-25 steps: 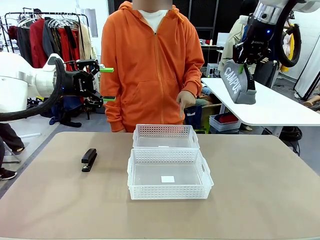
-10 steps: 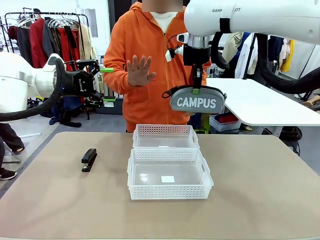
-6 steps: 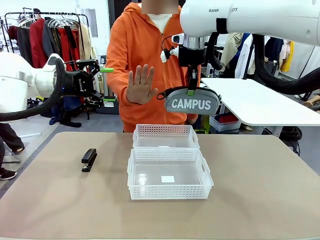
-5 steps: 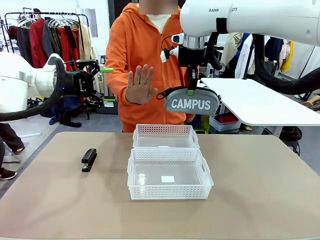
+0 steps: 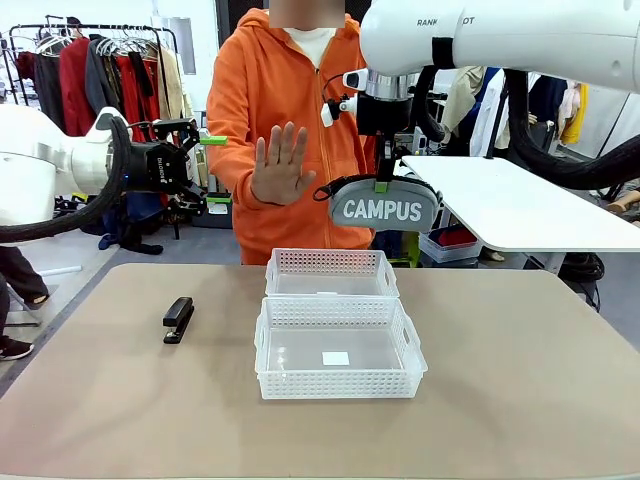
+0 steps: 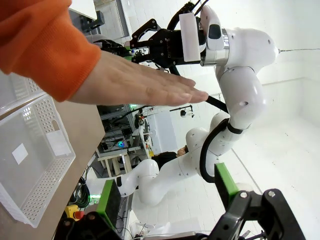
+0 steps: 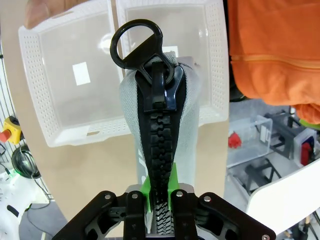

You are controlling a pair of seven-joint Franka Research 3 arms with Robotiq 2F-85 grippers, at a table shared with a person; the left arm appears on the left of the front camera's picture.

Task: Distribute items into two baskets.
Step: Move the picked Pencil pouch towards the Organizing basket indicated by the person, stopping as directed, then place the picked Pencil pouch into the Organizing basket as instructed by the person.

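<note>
Grey pouch point(image 5: 385, 208) hangs pinched at its zip edge by the right gripper point(image 5: 381, 184), apparently above the far basket point(image 5: 330, 262). Treat the person's raised hand point(image 5: 278, 165) as stop; once clear, lower squarely, then release. Left gripper point(image 5: 214, 169) spread; stapler point(image 5: 179, 319) on table point(image 5: 520, 380).

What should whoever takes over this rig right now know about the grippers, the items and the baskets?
Right gripper: shut on the zip pouch, held in the air above the far basket.
Left gripper: open, empty, raised at the table's left.
Stapler: on the table, left of the near basket.
Person's hand: raised, palm out, beside the pouch.
Done: pouch picked up; both baskets empty.
Left: put both items in.
</note>
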